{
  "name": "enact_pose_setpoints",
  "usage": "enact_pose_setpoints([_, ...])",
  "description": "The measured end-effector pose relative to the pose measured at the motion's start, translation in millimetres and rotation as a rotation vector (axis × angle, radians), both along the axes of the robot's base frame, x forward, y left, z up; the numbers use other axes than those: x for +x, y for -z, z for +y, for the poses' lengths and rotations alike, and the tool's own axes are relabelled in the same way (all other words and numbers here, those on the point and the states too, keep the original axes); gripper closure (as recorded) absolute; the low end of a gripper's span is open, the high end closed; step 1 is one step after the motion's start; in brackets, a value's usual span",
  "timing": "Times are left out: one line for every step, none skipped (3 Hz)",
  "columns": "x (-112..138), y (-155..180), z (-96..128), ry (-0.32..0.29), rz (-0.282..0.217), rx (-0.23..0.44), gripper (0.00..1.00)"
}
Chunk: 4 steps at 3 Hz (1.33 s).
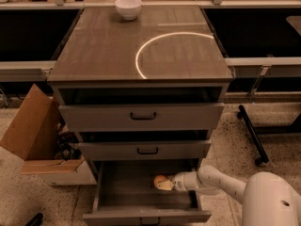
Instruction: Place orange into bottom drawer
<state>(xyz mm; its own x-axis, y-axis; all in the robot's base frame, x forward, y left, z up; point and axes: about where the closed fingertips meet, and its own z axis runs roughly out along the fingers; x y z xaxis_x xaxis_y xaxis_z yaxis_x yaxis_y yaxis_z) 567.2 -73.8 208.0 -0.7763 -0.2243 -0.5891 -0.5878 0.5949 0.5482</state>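
Note:
The bottom drawer (117,197) of the grey cabinet is pulled open. My gripper (165,183) reaches into it from the right, with the white arm (211,180) coming in over the drawer's right side. The gripper is open at the orange (160,181), a small round fruit low inside the drawer, right of its middle. I cannot tell whether the orange touches the drawer floor. The two shallower drawers above (143,116) (147,150) stick out slightly.
A white bowl (128,7) stands at the back of the cabinet top (94,55). An open cardboard box (33,131) sits on the floor left of the cabinet. A dark wheeled stand leg (251,133) lies on the floor at the right.

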Motion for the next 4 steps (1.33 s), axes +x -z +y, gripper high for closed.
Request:
enact_pose_setpoints([-1, -3, -5, 0.007, -0.008, 0.012, 0.00])
enact_pose_setpoints([-7, -14, -12, 0.013, -0.027, 0.041, 0.00])
enact_pose_setpoints([-18, -45, -33, 0.032, -0.086, 0.063, 0.00])
enact_pose_setpoints([-37, -89, -59, 0.056, -0.158, 0.062, 0.00])
